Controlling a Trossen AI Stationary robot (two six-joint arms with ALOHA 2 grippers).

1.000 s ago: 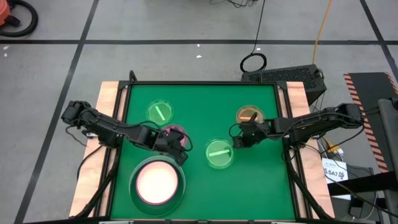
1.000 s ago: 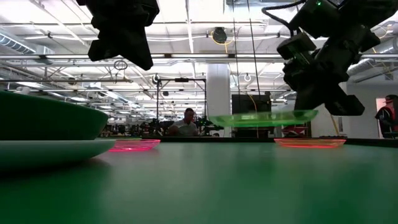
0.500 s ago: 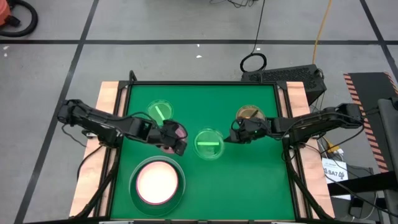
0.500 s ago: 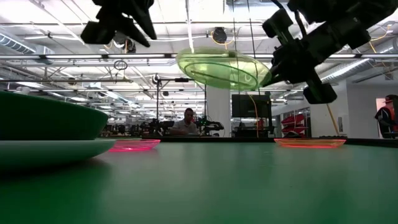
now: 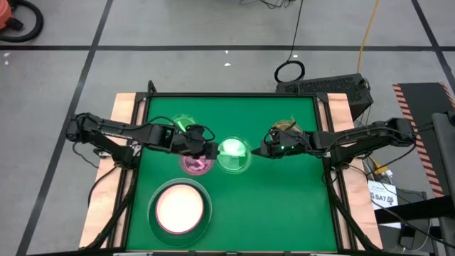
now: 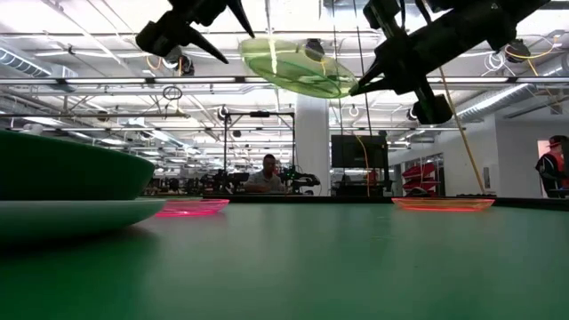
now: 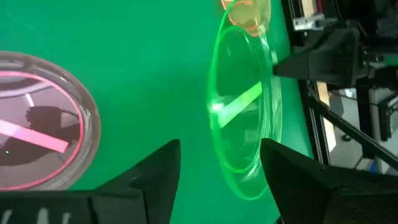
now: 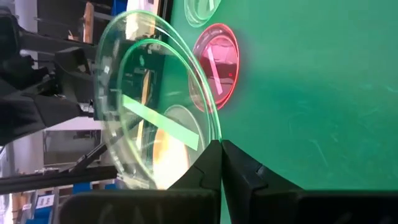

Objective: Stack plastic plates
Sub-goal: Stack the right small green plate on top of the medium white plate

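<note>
The right gripper (image 5: pixel 257 151) is clamped on the rim of a small translucent green plate (image 5: pixel 233 156), holding it in the air above the middle of the green counter (image 5: pixel 284 206). From the low camera the plate (image 6: pixel 298 67) hangs well clear of the surface, tilted, with the right gripper (image 6: pixel 366 82) pinching its edge at 3 o'clock. In the right wrist view the two dark fingers (image 8: pixel 211 163) meet on the plate's rim (image 8: pixel 155 112).

The left gripper (image 5: pixel 211 151) sits just beside the same plate at its 9 o'clock side, fingers spread apart and holding nothing; the left wrist view shows both fingers (image 7: pixel 158 165) parted, the green plate (image 7: pixel 245 118) standing on edge past them.

Directly beneath the left gripper, a small pink plate (image 5: pixel 195 163) lies flat on the counter, just beside the raised green plate in the overhead view. Another small green plate (image 5: pixel 182 124) rests at 11 o'clock from the pink one, partly covered by the left arm. A small orange plate (image 5: pixel 286 129) lies at 1 o'clock from the raised plate, behind the right arm.

At the counter's 7 o'clock corner stands the stack of large plates (image 5: pixel 180 212): a dark green one with a pale top showing inside it. Beyond the counter, a person (image 6: pixel 268 174) sits far back in the room.
</note>
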